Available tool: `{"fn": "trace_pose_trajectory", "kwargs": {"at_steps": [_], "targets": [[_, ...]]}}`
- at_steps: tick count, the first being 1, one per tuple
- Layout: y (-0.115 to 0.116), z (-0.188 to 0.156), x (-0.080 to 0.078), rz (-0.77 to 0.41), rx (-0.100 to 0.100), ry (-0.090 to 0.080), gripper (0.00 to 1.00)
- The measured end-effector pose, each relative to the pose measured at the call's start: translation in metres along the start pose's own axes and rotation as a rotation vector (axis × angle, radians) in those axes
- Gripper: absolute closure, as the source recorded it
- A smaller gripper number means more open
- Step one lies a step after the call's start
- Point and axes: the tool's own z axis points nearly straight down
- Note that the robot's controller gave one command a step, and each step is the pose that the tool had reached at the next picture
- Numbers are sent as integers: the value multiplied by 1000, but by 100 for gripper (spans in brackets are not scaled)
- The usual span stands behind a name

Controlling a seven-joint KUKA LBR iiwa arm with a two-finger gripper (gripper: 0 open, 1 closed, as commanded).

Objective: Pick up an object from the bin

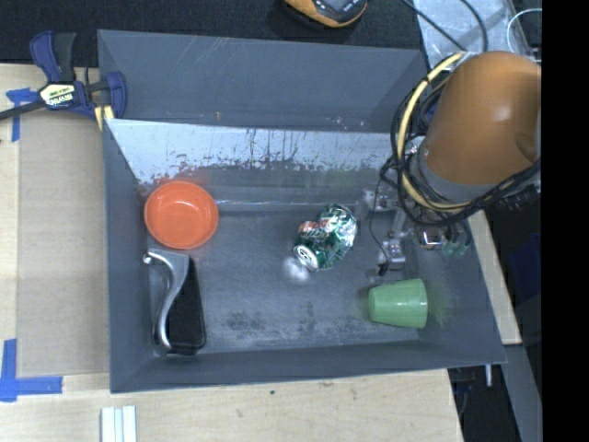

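Note:
My gripper [393, 247] hangs at the right side of the bin, under the arm's orange cover. Just below it, toward the front right corner, a green plastic cup [398, 303] lies on its side, with nothing visibly held. To the gripper's left, near the bin's middle, lies a crushed green, white and red drink can [326, 238].
An orange bowl [181, 215] sits at the left of the bin. In front of it, a black tool with a curved silver handle [179, 307] lies along the left wall. The arm and its cables cover the bin's back right corner.

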Motion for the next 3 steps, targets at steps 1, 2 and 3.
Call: {"fn": "trace_pose_trajectory", "kwargs": {"at_steps": [1,2,3], "targets": [[0,-5,-1,0,0,-9,0],[3,106,-62,-152,1,-8,0],[2,103,-78,-304,2,-11,0]]}}
